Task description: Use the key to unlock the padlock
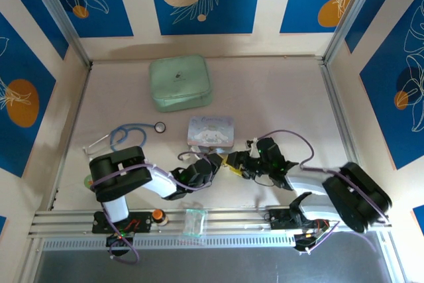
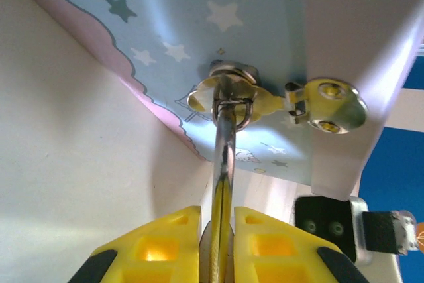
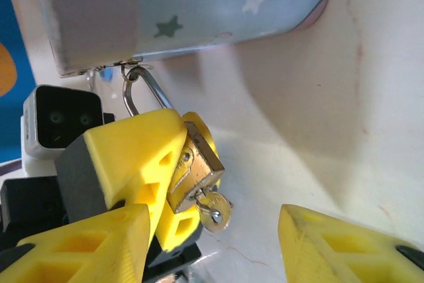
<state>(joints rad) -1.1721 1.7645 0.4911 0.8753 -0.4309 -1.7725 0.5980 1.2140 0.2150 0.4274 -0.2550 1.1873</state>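
The small brass padlock (image 3: 193, 167) hangs by its thin silvery shackle (image 3: 142, 91) from the latch of the lavender star-printed tin (image 3: 199, 4). My left gripper (image 2: 217, 223) is shut on the padlock body, and its yellow fingers (image 3: 132, 154) clamp it from both sides. The small silvery key (image 3: 216, 213) sticks out of the keyhole at the padlock's bottom. My right gripper (image 3: 213, 223) is open, its fingers wide apart on either side of the key without touching it. From above, both grippers meet just in front of the tin (image 1: 211, 130), around the padlock (image 1: 232, 161).
A mint green zip case (image 1: 180, 83) lies at the back. A blue stethoscope (image 1: 129, 134) sits left of the tin. A small bottle with an orange cap and a clear plastic bag (image 1: 195, 222) rest on the front rail. Frame posts stand at both sides.
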